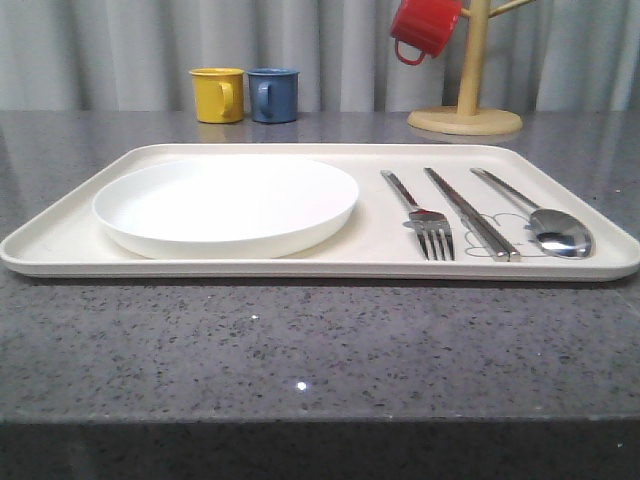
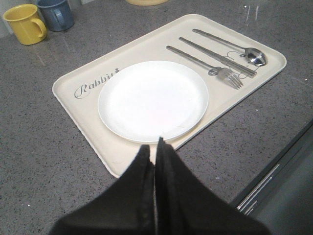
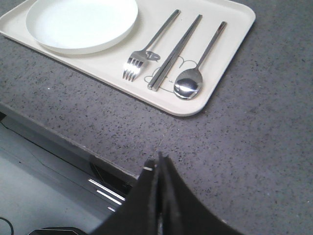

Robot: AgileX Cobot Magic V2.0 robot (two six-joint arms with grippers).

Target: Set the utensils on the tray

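Note:
The cream tray (image 1: pixel 60 235) (image 2: pixel 83 105) (image 3: pixel 234 29) lies flat on the grey counter. On its left half rests the round white plate (image 1: pixel 226 203) (image 2: pixel 152 100) (image 3: pixel 80 22). To the right of the plate lie the fork (image 1: pixel 428 228) (image 2: pixel 225 74) (image 3: pixel 139 56), the pair of flat sticks (image 1: pixel 470 214) (image 2: pixel 217 57) (image 3: pixel 173 53) and the spoon (image 1: pixel 555 228) (image 2: pixel 252 55) (image 3: pixel 190 83), side by side. My left gripper (image 2: pixel 155 147) is shut and empty, above the tray's near edge. My right gripper (image 3: pixel 157 164) is shut and empty, above the counter's front edge, apart from the tray.
A yellow mug (image 1: pixel 218 94) (image 2: pixel 24 23) and a blue mug (image 1: pixel 273 94) (image 2: pixel 56 12) stand behind the tray. A wooden mug tree (image 1: pixel 468 100) at the back right carries a red mug (image 1: pixel 423 27). The counter's front edge (image 3: pixel 63 142) drops off near my right gripper.

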